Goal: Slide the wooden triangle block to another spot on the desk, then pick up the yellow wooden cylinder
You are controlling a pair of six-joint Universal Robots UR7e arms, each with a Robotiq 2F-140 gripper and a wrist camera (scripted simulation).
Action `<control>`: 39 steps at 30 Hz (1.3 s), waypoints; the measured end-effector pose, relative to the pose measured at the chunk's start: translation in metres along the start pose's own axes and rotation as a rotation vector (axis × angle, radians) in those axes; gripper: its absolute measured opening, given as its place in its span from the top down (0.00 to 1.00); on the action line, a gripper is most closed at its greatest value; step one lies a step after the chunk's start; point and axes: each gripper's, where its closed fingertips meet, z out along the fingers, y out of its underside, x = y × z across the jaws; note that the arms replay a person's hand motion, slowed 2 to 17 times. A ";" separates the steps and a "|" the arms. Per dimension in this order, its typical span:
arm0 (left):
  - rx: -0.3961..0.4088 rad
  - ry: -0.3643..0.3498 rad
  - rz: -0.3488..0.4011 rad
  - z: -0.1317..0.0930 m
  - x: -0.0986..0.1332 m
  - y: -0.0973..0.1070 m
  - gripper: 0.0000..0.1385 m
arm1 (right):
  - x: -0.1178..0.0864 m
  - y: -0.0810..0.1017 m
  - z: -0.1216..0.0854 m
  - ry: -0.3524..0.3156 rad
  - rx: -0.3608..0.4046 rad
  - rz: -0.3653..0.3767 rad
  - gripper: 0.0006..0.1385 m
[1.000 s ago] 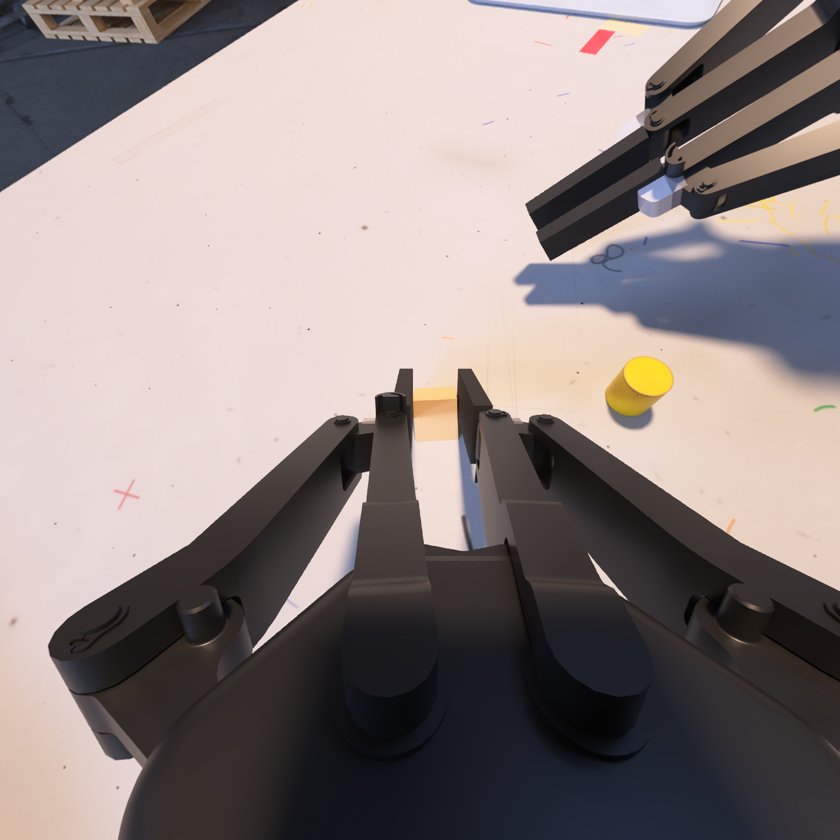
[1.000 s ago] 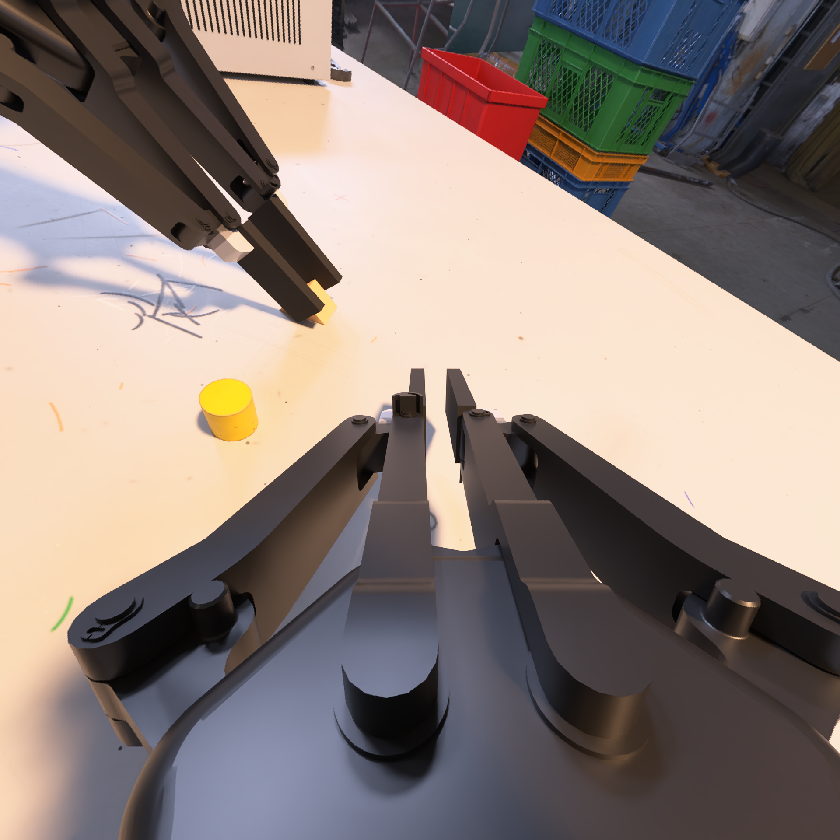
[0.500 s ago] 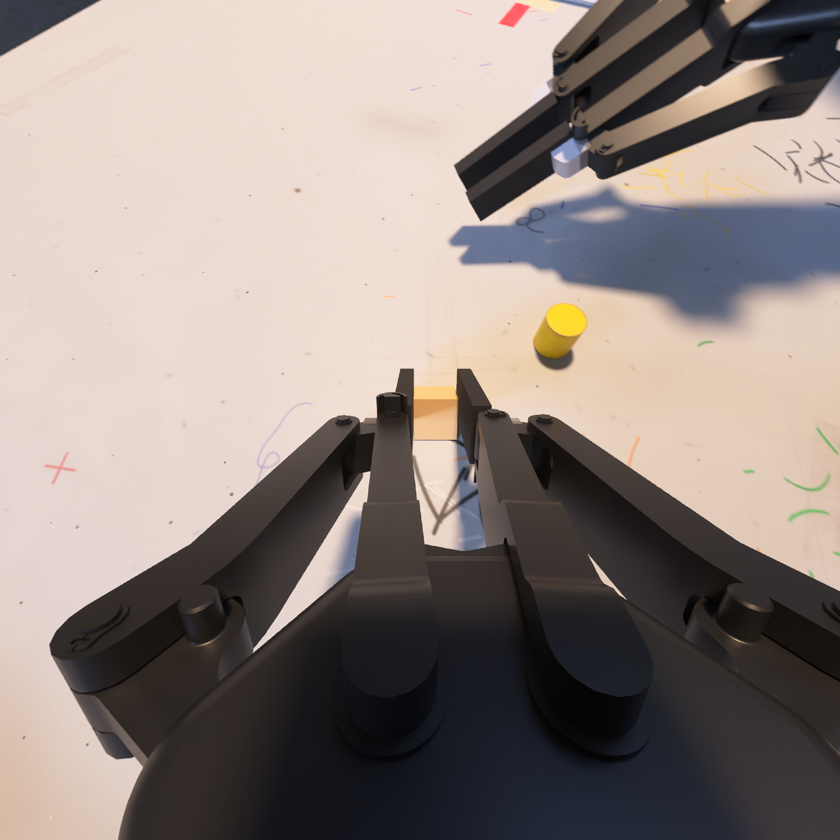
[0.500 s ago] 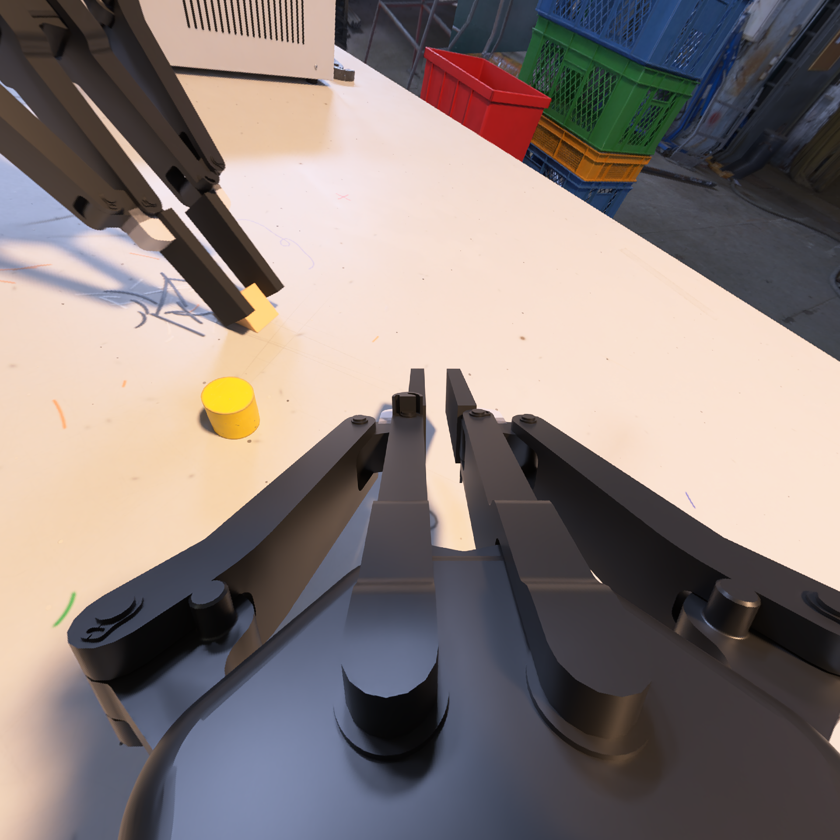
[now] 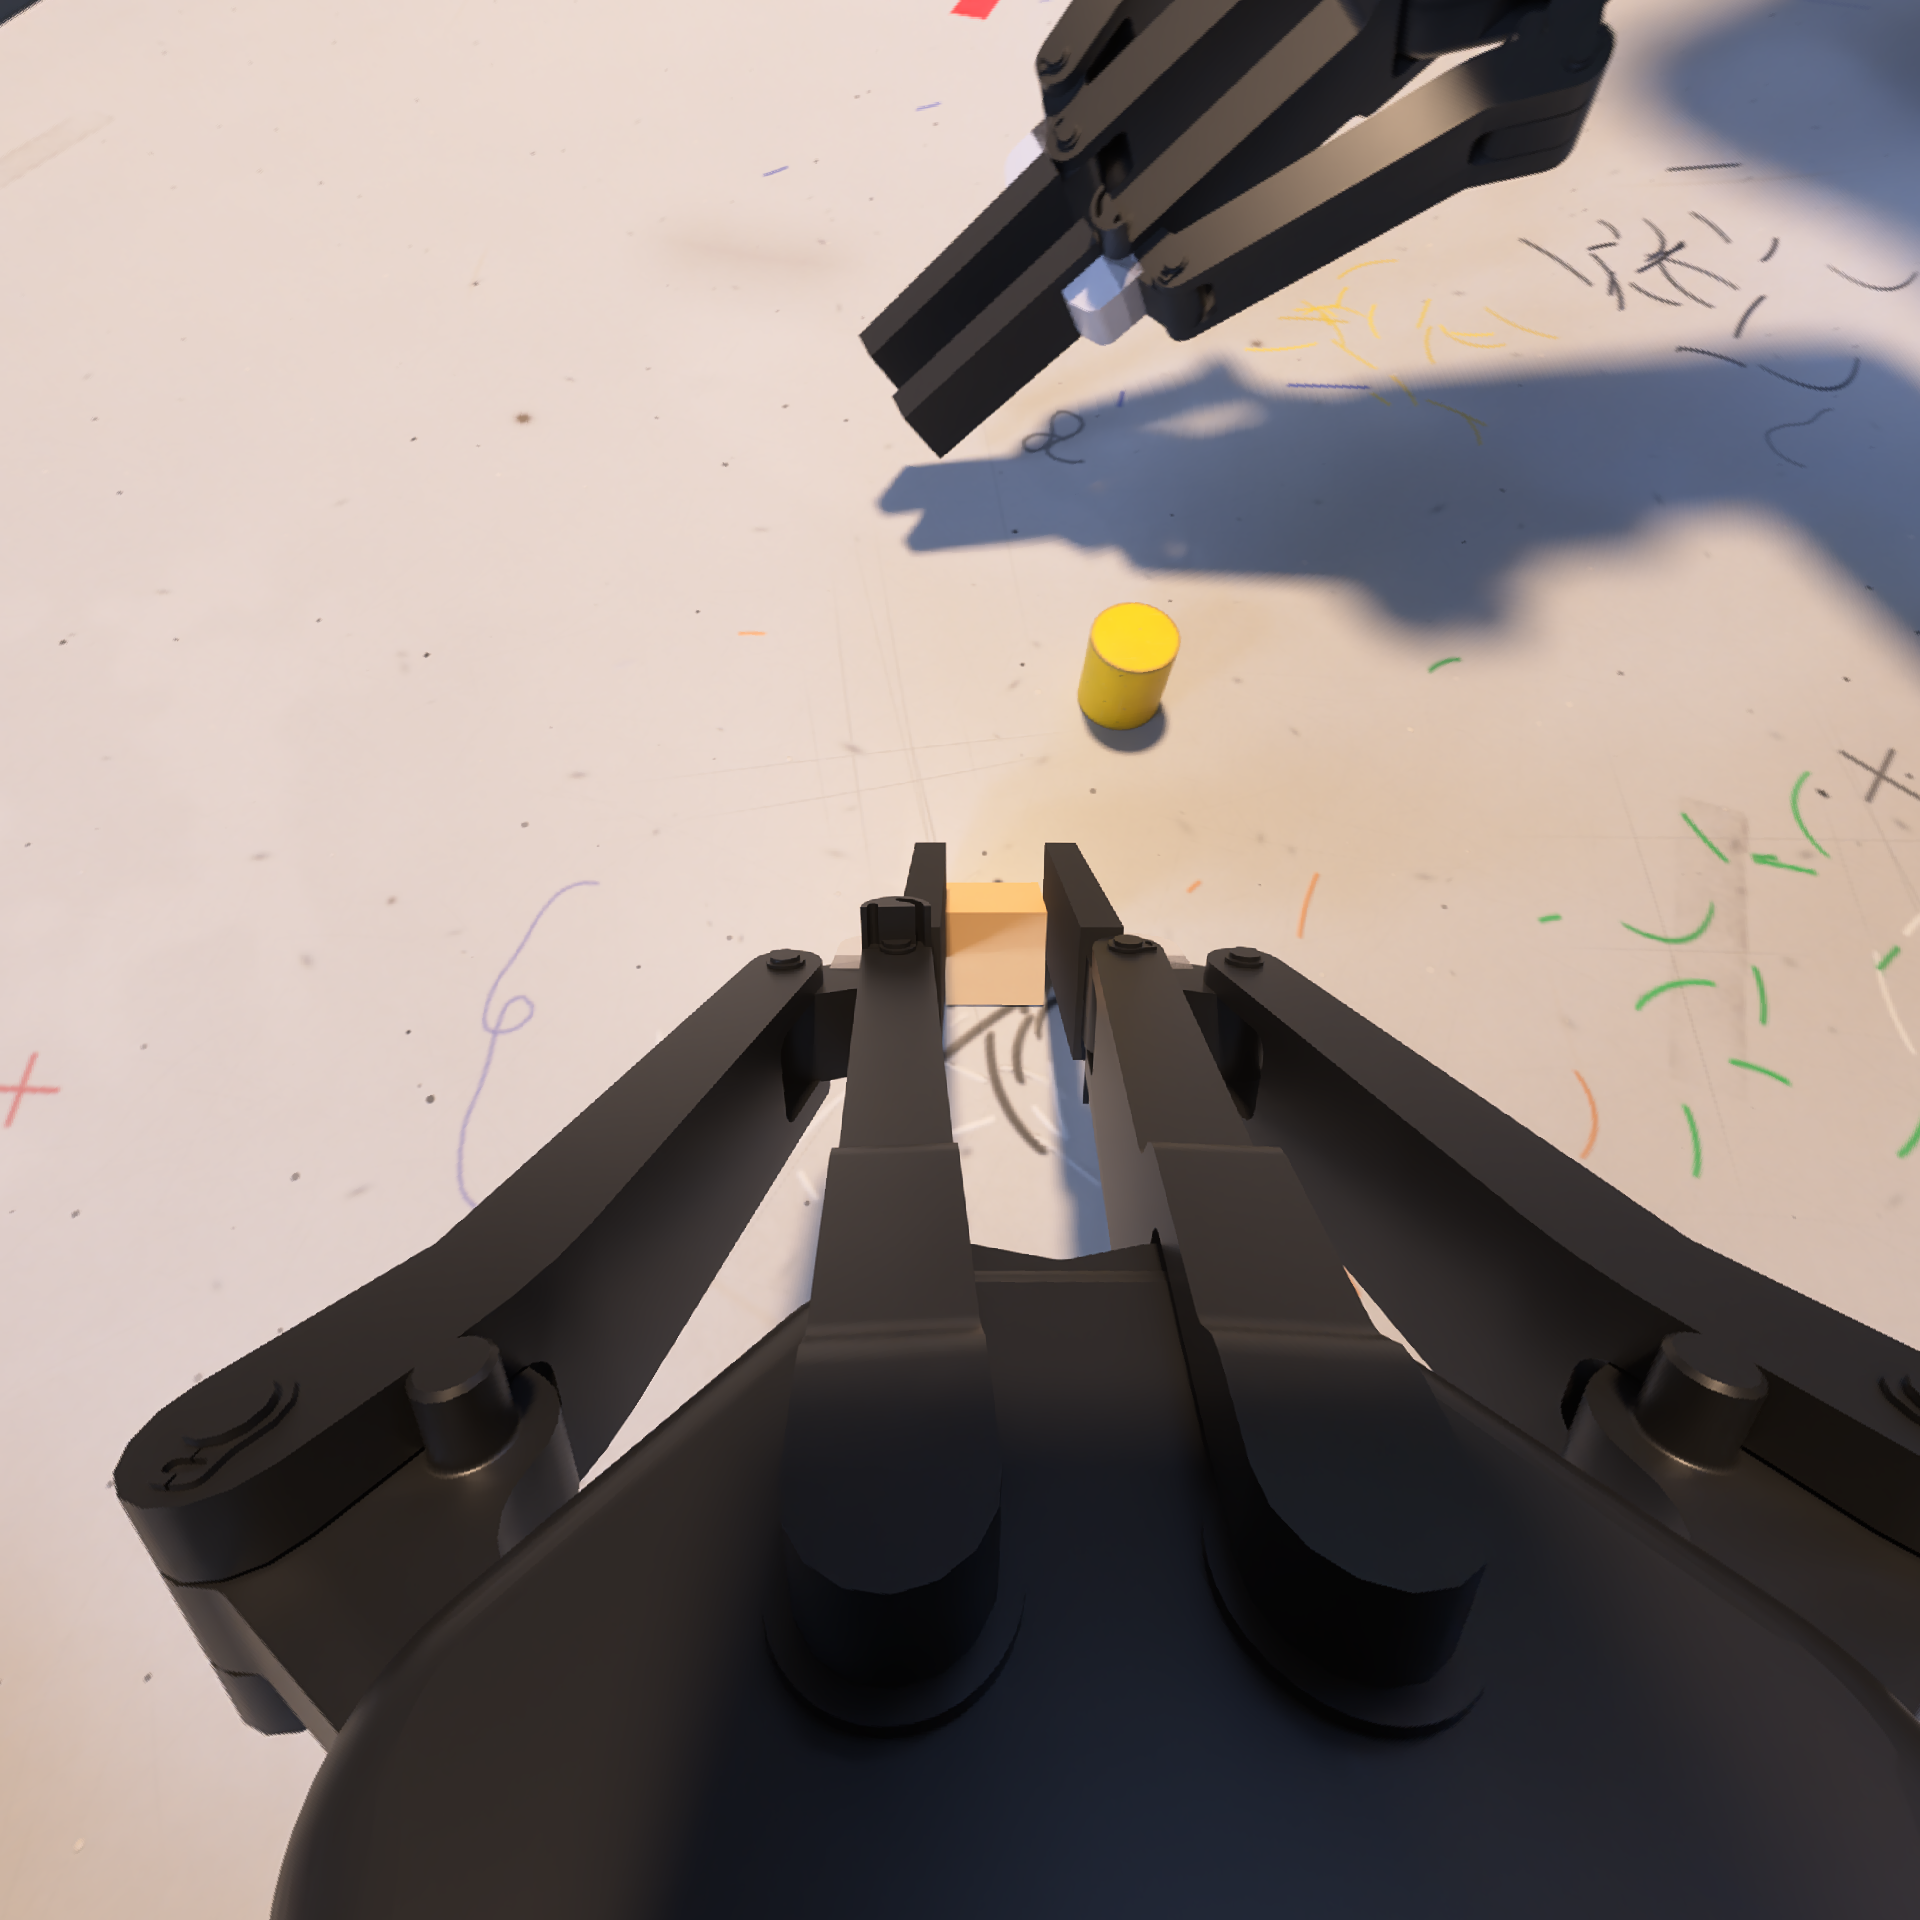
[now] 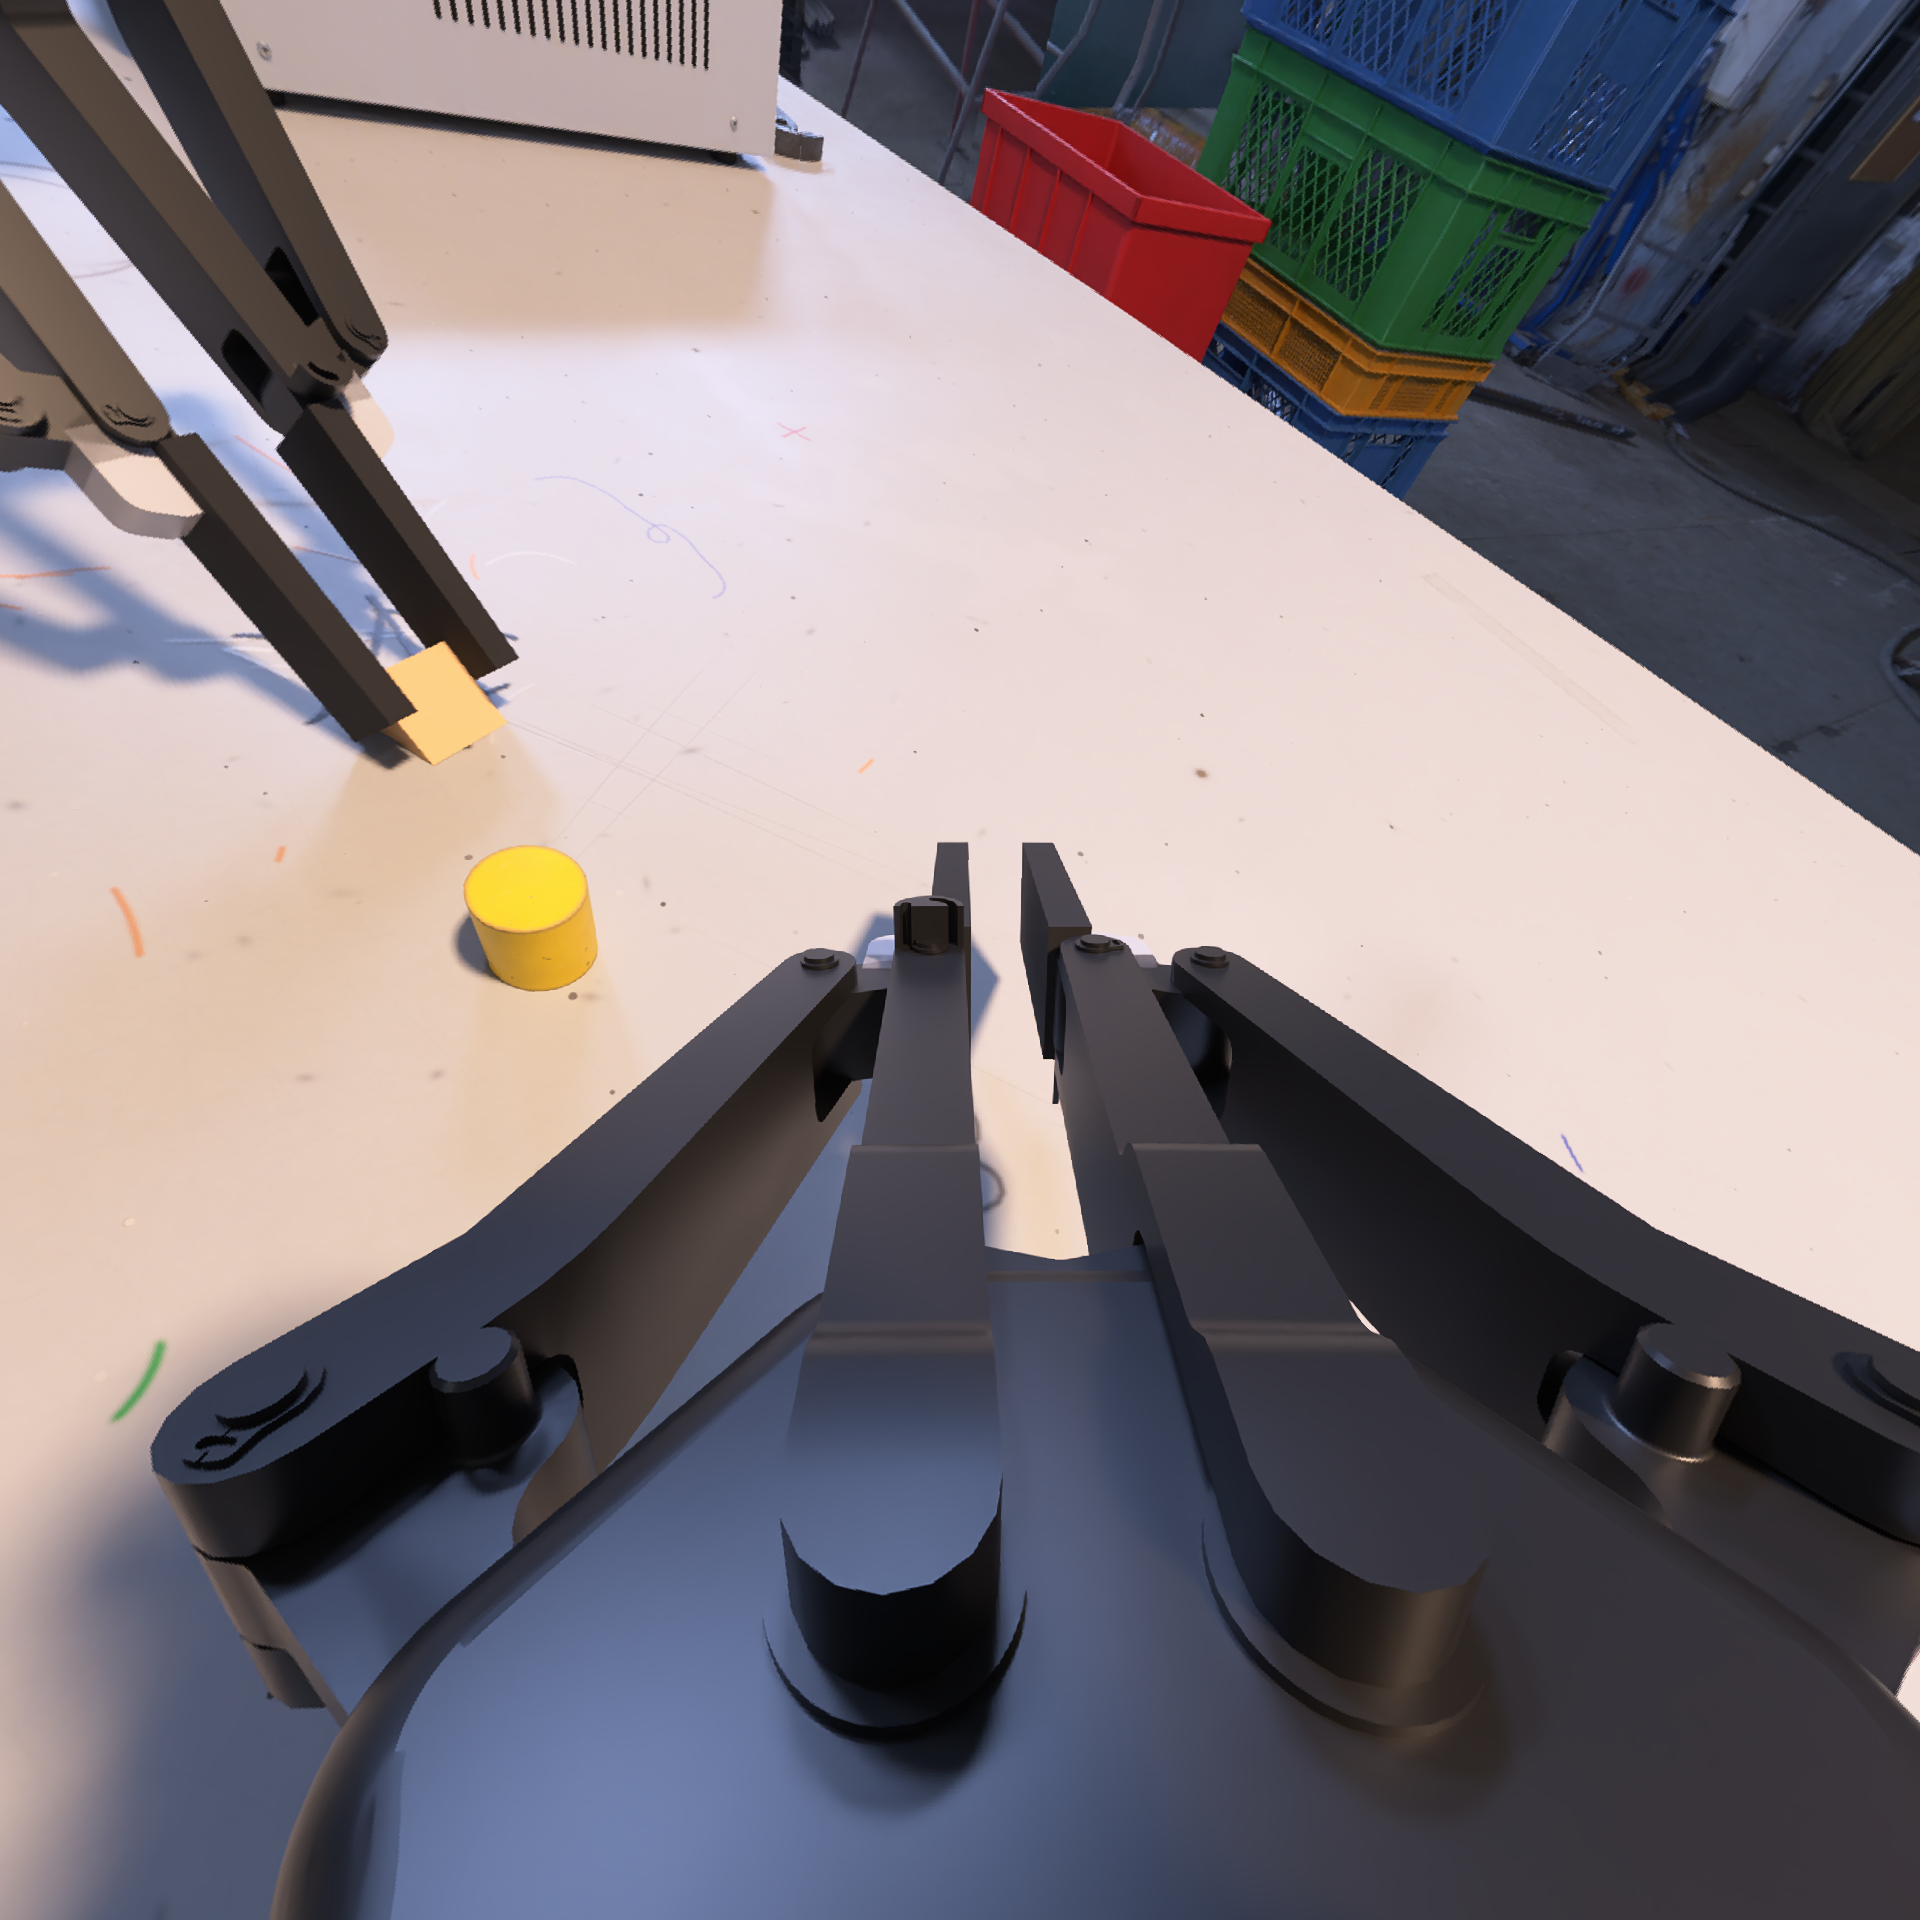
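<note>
While my left gripper holds the wooden triangle block between its two fingers, the block rests on the tabletop, with its sloped face turned toward the camera. In the right wrist view I see the same block low on the surface, pinched from both sides.

I judge this block to be light, stiff and rather smooth. Because it is a wedge, I think the flat parallel sides are the correct place to hold it; on the slope the fingers could slip off. For sliding, gentle pressure should be enough.

My right gripper is narrow, with only a small gap between the fingers, and it carries nothing. It hangs above the tabletop, near the yellow wooden cylinder.

That cylinder stands upright, apart from the block and free on all sides. It seems also light and hard. Its round wall is probably slippery, so I would take it across the middle of its height, with the fingers opened wider first.
</note>
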 end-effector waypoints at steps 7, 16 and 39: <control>0.046 0.036 0.037 0.000 0.014 0.000 0.82 | 0.000 0.000 0.000 0.009 -0.003 -0.013 0.90; 0.029 0.033 0.088 0.002 0.022 -0.001 0.82 | 0.000 0.000 0.000 0.018 0.000 -0.014 0.89; 0.024 -0.039 0.150 0.010 0.024 -0.012 0.77 | 0.000 0.001 0.000 0.005 -0.003 0.000 0.89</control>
